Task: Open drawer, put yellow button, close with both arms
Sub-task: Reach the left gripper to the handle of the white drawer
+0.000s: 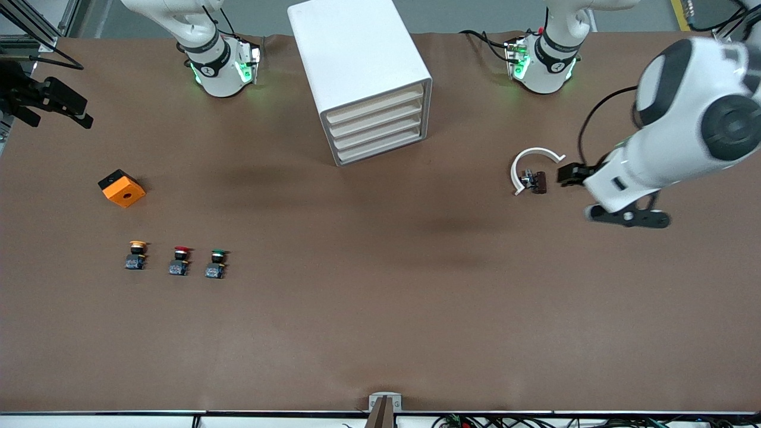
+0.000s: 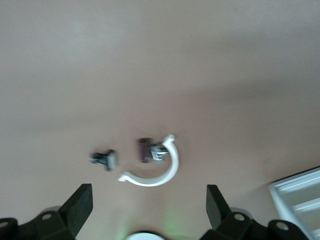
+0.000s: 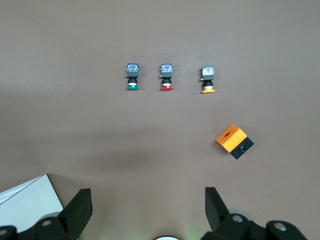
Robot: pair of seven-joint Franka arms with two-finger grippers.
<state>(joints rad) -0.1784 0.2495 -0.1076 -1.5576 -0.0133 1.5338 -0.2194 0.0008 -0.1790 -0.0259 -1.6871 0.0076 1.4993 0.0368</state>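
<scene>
Cabinet (image 1: 360,77) stands at the robots' edge of the table, midway between the two bases, all four drawers shut; the drawer (image 1: 376,108), uppermost of them, shows only its cream front, its inside hidden. The yellow button (image 1: 136,255) lies toward the right arm's end, in a row with the red button (image 1: 179,261) and green button (image 1: 216,264), nearer the front camera than the orange block (image 1: 121,188). The right gripper (image 3: 147,207), jaws spread, hangs over bare table and is cut off at the front view's edge. The left gripper (image 2: 149,205), jaws spread, hangs beside a white curved clip (image 1: 531,166) and a small dark part (image 1: 537,181), blurred.
</scene>
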